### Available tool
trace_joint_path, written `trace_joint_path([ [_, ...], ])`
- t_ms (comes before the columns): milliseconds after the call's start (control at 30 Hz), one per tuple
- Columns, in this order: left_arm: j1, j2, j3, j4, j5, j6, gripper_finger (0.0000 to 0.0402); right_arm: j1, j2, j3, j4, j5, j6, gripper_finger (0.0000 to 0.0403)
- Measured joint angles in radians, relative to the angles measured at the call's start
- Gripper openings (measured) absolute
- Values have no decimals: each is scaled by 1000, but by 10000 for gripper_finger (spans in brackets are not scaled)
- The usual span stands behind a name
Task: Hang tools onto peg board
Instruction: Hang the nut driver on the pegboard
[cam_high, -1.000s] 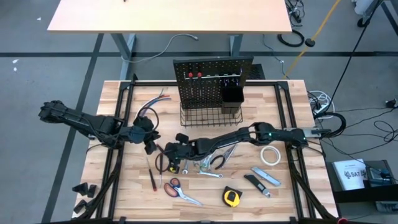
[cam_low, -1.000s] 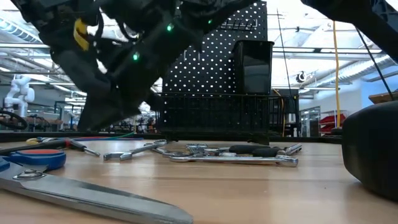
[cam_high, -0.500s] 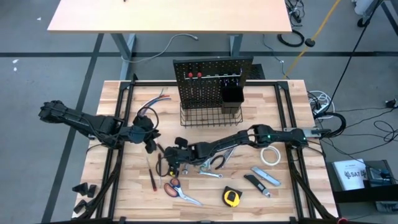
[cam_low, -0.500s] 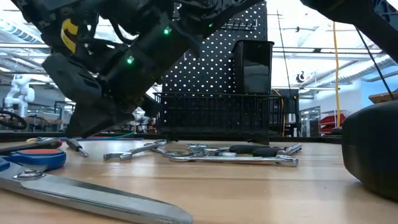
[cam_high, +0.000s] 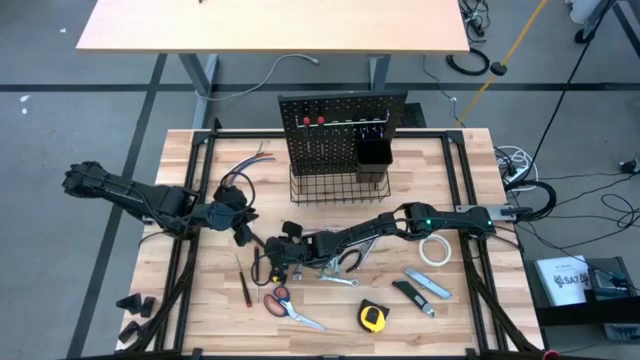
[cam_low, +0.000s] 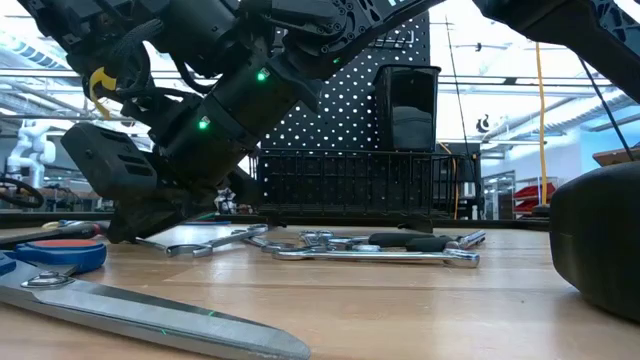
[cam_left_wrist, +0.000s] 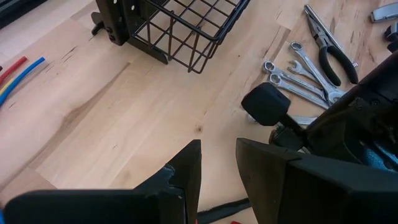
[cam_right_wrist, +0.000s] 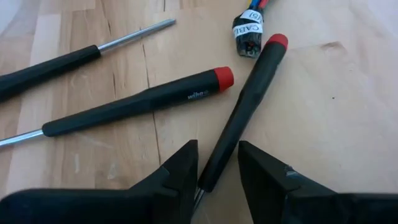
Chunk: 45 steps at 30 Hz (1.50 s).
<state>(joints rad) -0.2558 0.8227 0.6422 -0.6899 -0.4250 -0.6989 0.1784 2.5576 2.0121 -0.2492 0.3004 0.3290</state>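
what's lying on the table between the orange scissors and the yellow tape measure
Nothing: in the high view the stretch of table between the scissors and the tape measure is bare wood.

Your right gripper (cam_high: 268, 262) reaches far across to the left half of the table, arm stretched low and nearly flat, its fingers (cam_right_wrist: 177, 168) parted by a narrow gap. Your left gripper (cam_high: 243, 231) hovers just beside it, fingers (cam_left_wrist: 186, 168) likewise slightly apart
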Motion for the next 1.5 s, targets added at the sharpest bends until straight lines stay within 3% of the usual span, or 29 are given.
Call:
trace_joint_path([
  [100, 0, 0, 0, 0, 0, 0, 107, -3, -6, 1, -62, 27, 1, 92],
  [300, 0, 0, 0, 0, 0, 0, 107, -11, -36, 1, -230, 41, 22, 15],
  [633, 0, 0, 0, 0, 0, 5, 107, -11, -71, 0, -494, -38, 96, 17],
  [1000, 0, 0, 0, 0, 0, 6, 107, -5, -108, -9, -457, -20, 26, 96],
  [1233, 0, 0, 0, 0, 0, 7, 107, -18, -116, -11, -341, -48, -11, 145],
  [1500, 0, 0, 0, 0, 0, 7, 107, -27, -115, -10, -175, -22, -90, 161],
])
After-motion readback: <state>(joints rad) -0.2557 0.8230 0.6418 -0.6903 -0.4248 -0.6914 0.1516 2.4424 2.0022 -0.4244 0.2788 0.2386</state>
